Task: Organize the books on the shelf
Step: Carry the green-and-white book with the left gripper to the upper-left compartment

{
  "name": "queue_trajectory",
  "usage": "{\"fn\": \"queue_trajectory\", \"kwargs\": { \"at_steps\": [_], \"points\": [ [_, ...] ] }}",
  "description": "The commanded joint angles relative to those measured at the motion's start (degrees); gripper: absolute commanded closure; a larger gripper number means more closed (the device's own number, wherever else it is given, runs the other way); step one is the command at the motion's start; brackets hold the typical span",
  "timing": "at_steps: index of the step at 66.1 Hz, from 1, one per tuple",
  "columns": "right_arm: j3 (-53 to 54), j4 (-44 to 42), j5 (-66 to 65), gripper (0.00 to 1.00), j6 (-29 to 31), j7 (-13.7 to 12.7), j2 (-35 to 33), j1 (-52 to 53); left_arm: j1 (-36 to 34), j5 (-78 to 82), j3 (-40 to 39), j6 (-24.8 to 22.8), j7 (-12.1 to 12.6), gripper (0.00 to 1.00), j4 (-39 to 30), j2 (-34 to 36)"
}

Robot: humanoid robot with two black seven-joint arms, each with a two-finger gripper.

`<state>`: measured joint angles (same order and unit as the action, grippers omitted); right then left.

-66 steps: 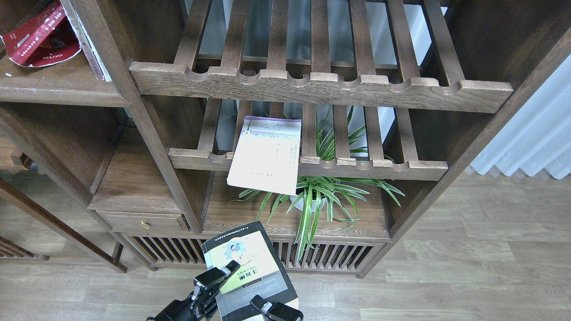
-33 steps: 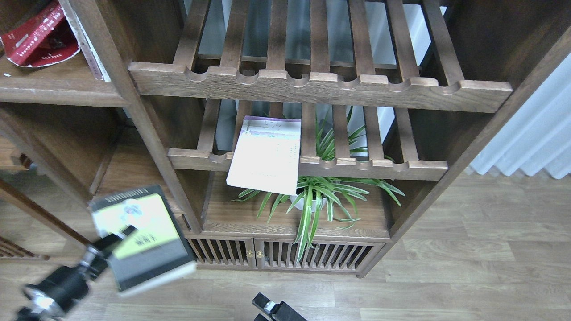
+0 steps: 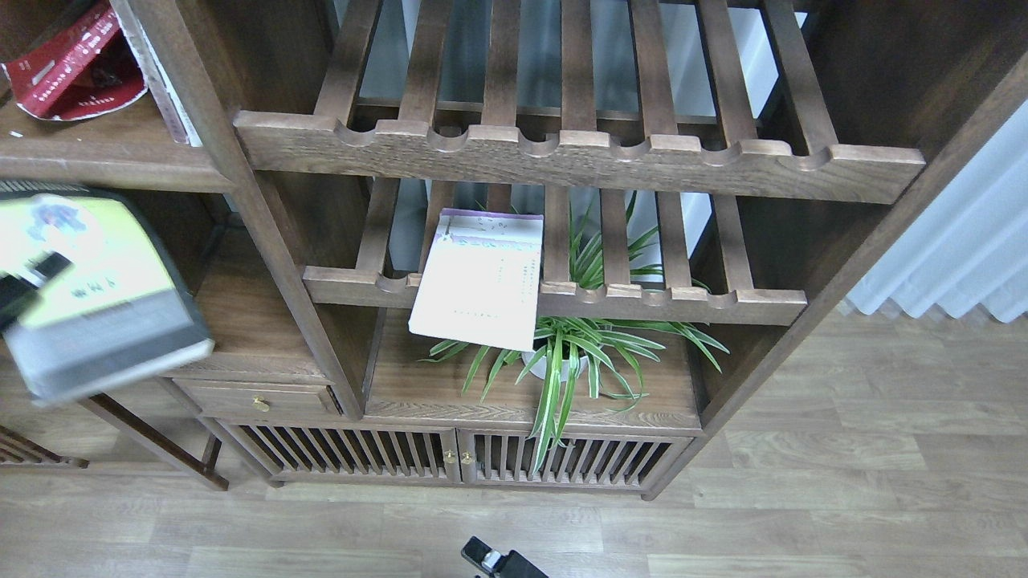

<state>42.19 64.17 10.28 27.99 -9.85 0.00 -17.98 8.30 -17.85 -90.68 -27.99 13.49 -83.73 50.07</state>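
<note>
The thick grey-black book (image 3: 104, 313) with a yellow-green panel is in the air at the far left, blurred, just below and in front of the shelf (image 3: 112, 160), a solid dark-brown board. My left gripper (image 3: 32, 277) is shut on it, one black finger lying across its cover. The red book (image 3: 76, 68) lies on that shelf at the top left. The thin pale white-lavender book (image 3: 480, 277) lies on the lower slatted rack (image 3: 658, 303), overhanging its front rail. Only the tip of my right gripper (image 3: 490, 559) shows at the bottom edge.
An upper slatted rack (image 3: 578, 156) spans the middle. A spider plant in a white pot (image 3: 562, 353) stands under the lower rack. A drawer with a brass knob (image 3: 259, 404) and slatted cabinet doors (image 3: 401, 453) are below. A white curtain (image 3: 964, 241) hangs at the right.
My left gripper has carried the grey-black book from the bottom centre leftwards and up to the far left, under the shelf board. My right gripper has stayed at the bottom edge.
</note>
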Motion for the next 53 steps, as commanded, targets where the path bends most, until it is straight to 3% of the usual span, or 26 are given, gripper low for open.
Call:
{"fn": "queue_trajectory", "kwargs": {
  "at_steps": [1, 21, 24, 29, 53],
  "points": [
    [0.0, -0.3, 0.0, 0.01, 0.0, 0.0, 0.0, 0.1, -0.1, 0.1, -3.9, 0.0, 0.1, 0.95, 0.1, 2.9],
    [-0.1, -0.9, 0.0, 0.01, 0.0, -0.1, 0.0, 0.2, -6.9, 0.4, -5.1, 0.0, 1.0, 0.94, 1.4, 7.9],
    [-0.1, -0.9, 0.0, 0.01, 0.0, -0.1, 0.0, 0.2, -10.7, 1.5, -5.1, 0.0, 3.6, 0.94, 2.6, 8.5],
    [-0.1, -0.9, 0.0, 0.01, 0.0, -0.1, 0.0, 0.2, -15.0, 4.0, -4.6, 0.0, 4.7, 0.94, 4.0, 8.5],
    [-0.1, -0.8, 0.1, 0.01, 0.0, -0.1, 0.0, 0.1, -35.8, 18.1, 0.0, 0.0, 5.2, 0.93, 12.2, 6.5]
  ]
}}
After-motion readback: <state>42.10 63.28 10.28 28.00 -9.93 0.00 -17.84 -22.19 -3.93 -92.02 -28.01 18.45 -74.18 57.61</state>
